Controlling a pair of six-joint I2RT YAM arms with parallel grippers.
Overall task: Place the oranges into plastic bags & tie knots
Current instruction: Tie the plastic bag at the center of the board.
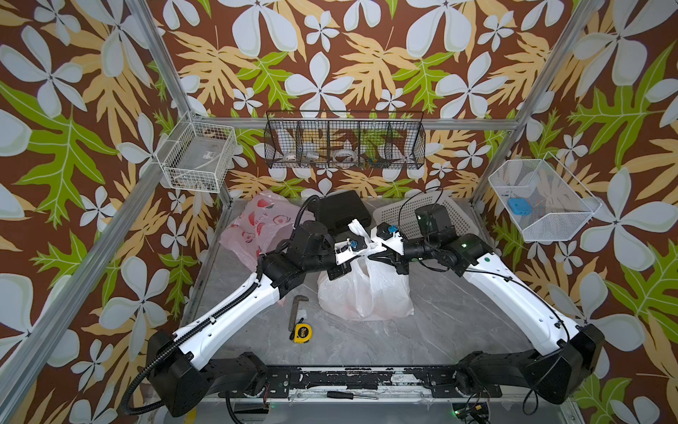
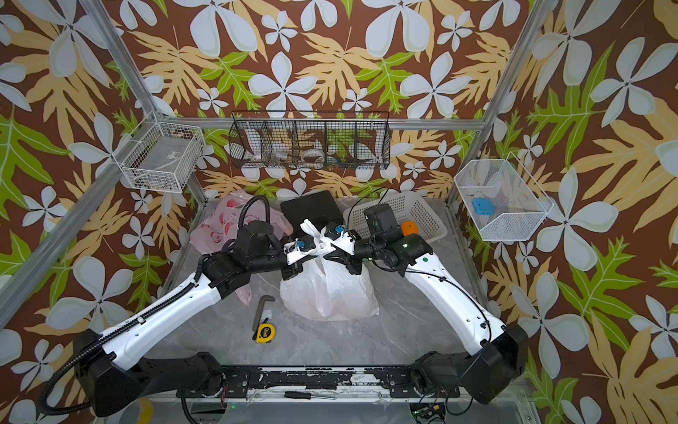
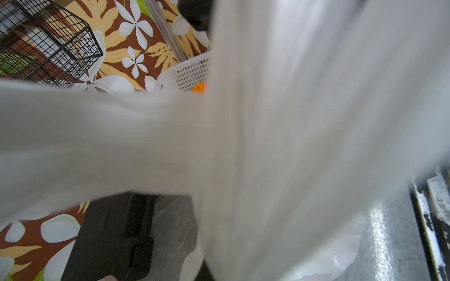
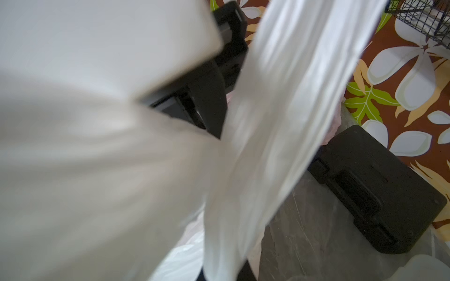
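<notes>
Working over the grey table [image 1: 458, 330], with the knot-tying step in hand for one bag. Dealing with the white bag [image 1: 367, 293], standing at mid-table, slumping wide at its base and narrowing to a bunched neck under the two arms. Showing a faint warm tint low down through the film, likely oranges inside, though not countable.

Leaving the pink bag [image 1: 253, 224] lying crumpled and slack at the far left near the wall, apparently not yet filled. Leaving the white basket [image 2: 422, 209] at the far right, behind the right arm.

Meeting almost nose to nose above the bag's neck: clamping tight with the left gripper [image 1: 363, 251] and the right gripper [image 1: 372, 244], each pinching plastic of the white bag and filling both wrist views with blurred white film close to the lens. Letting one handle strip [image 1: 357, 227] poke up free just behind them.

Not seeing a finished knot anywhere; judging the strips as crossed or part-wrapped at most. Next, probably calling for releasing and regrasping the plastic, one gripper after the other, without hoisting the bag or tearing the thin film.

Noting one orange [image 2: 409, 228] lying in the basket, so probably needing the pink bag filled afterwards.
</notes>
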